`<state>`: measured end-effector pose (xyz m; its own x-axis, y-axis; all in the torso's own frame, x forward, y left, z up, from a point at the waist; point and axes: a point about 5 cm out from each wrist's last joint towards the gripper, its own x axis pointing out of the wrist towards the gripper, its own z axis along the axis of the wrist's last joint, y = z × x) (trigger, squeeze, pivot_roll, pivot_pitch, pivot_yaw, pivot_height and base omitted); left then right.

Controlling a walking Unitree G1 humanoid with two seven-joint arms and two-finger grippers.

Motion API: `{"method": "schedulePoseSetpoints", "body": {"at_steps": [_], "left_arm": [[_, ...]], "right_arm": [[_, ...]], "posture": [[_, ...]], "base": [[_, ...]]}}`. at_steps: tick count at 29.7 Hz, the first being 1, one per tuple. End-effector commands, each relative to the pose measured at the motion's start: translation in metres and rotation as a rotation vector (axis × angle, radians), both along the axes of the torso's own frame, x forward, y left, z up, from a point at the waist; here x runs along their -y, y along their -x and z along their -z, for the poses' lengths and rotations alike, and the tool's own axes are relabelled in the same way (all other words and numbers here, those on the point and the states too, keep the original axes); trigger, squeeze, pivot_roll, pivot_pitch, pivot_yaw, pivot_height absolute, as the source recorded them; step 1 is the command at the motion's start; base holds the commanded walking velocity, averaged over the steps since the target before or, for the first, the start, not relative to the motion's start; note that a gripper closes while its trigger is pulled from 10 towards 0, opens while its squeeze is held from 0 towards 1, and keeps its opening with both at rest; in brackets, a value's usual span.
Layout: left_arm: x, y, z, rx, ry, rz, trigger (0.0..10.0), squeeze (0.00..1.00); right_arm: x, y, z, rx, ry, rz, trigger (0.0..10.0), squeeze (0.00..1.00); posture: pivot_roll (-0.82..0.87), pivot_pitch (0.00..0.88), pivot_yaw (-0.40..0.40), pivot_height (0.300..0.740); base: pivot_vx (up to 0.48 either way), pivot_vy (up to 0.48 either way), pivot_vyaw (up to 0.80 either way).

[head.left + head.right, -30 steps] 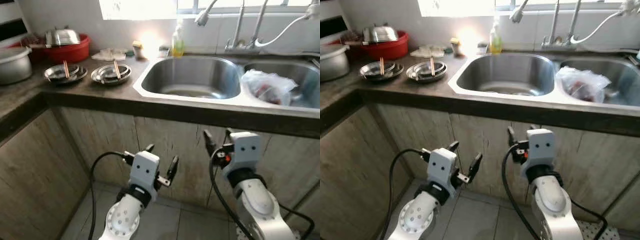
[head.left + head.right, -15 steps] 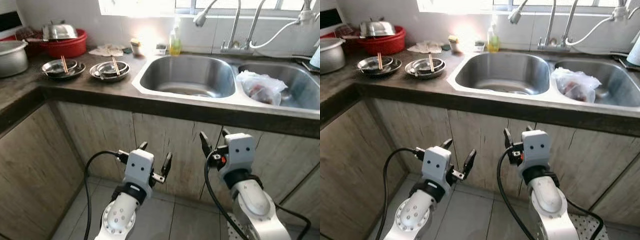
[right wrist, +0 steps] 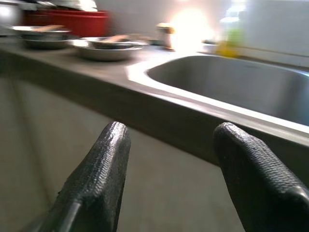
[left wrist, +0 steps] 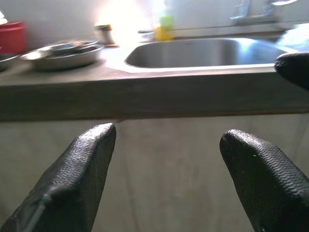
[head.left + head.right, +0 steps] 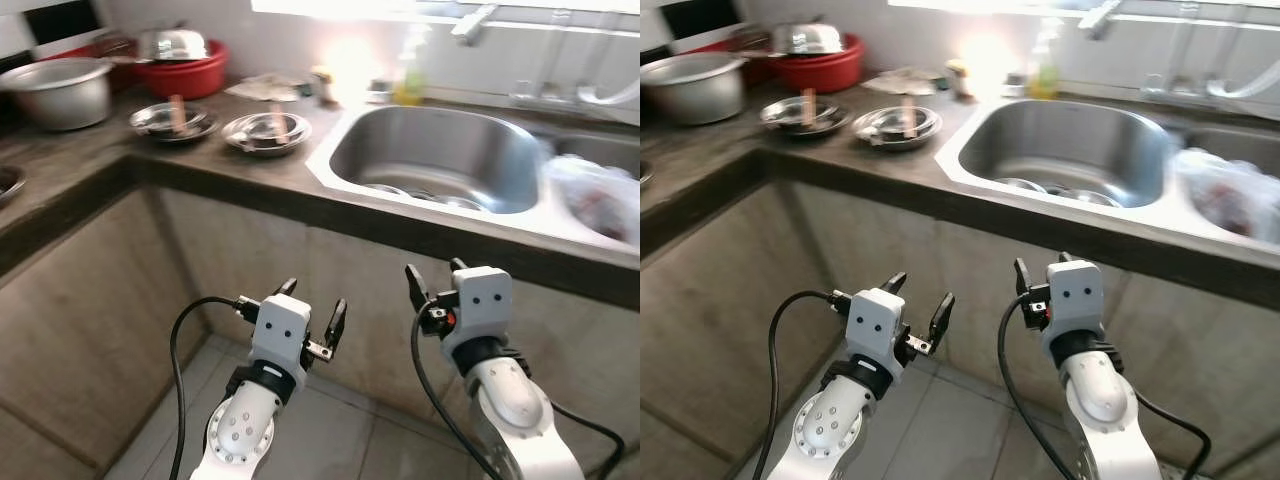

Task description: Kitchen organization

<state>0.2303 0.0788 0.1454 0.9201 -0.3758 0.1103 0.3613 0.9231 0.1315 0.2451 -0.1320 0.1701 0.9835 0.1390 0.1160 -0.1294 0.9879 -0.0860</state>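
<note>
Dishes are sitting on the surface point(image 5: 90, 175): 2 steel plates point(image 5: 266, 131) with chopsticks left of the sink point(image 5: 440, 160), a red basin point(image 5: 182, 70) behind. Both grippers, left point(image 5: 312, 310) and right point(image 5: 432, 278), are hanging below the edge, jaws open and empty.

L-shaped dark stone counter point(image 5: 120, 175) w/ steel sink basin point(image 5: 440, 160) set in, pale wood-grain cabinet fronts point(image 5: 90, 300) below, grey tile floor point(image 5: 330, 440), light wall point(image 5: 270, 40) behind, strong window glare point(image 5: 350, 50) over the back edge, taps point(image 5: 545, 60) blurred.
</note>
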Motion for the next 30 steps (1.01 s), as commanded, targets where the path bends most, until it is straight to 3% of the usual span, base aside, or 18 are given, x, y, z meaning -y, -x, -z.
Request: {"method": "schedulePoseSetpoints", "body": {"at_steps": [1, 30], "left_arm": [[0.0000, 0.0003, 0.0009, -0.003, -0.003, -0.006, 10.0, 0.00], [-0.0007, -0.0010, 0.0007, -0.006, -0.002, -0.006, 10.0, 0.00]], "right_arm": [[0.0014, 0.0000, 0.0003, 0.002, 0.002, 0.002, 10.0, 0.00], [0.0023, -0.0085, -0.0044, 0.023, 0.003, 0.005, 10.0, 0.00]], "posture": [[0.05, 0.041, -0.023, 0.740], [0.05, 0.047, -0.018, 0.740]], "base": [[0.292, 0.000, 0.80], [0.305, 0.000, 0.80]]}}
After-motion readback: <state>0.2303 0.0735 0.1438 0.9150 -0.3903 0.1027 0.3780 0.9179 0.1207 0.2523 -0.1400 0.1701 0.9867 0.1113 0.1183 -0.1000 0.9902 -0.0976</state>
